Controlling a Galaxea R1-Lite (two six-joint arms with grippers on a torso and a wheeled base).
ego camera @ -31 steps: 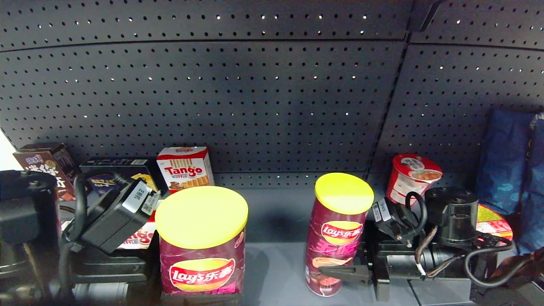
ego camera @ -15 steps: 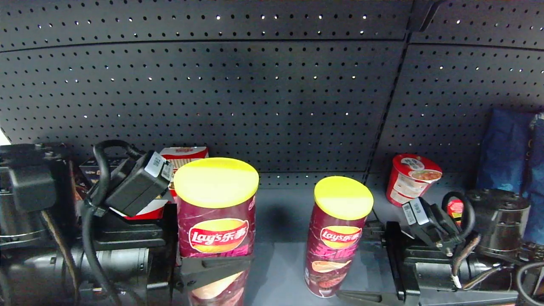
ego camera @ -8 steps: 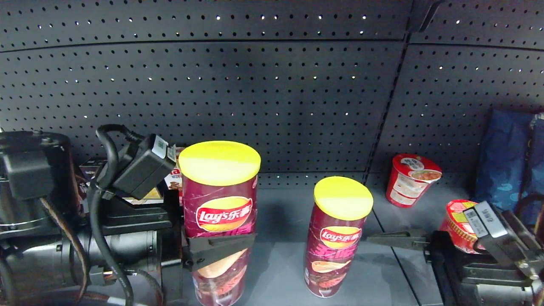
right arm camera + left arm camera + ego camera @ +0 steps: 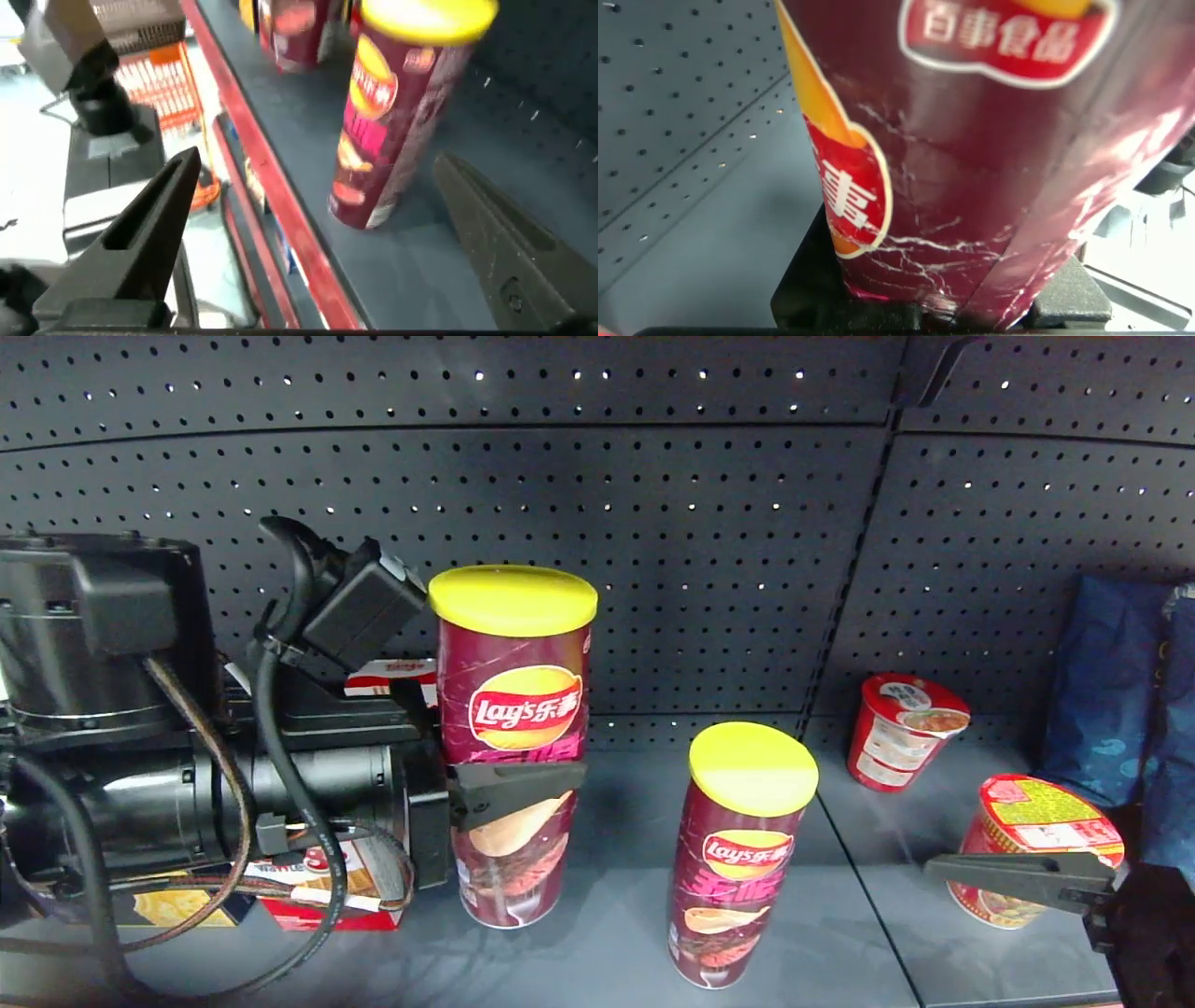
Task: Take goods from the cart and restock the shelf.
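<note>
The left gripper (image 4: 512, 791) clamps a can (image 4: 513, 663) mid-body, likely so it sets down upright near the shelf's (image 4: 616, 933) middle, beside a second can (image 4: 742, 859). The right gripper (image 4: 316, 163) is spread wide and empty at the front edge.

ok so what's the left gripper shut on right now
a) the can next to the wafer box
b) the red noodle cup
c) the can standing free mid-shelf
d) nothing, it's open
a: the left gripper is shut on the chip can next to the wafer box, while the other can stands free on the shelf and the right gripper is open.
</note>
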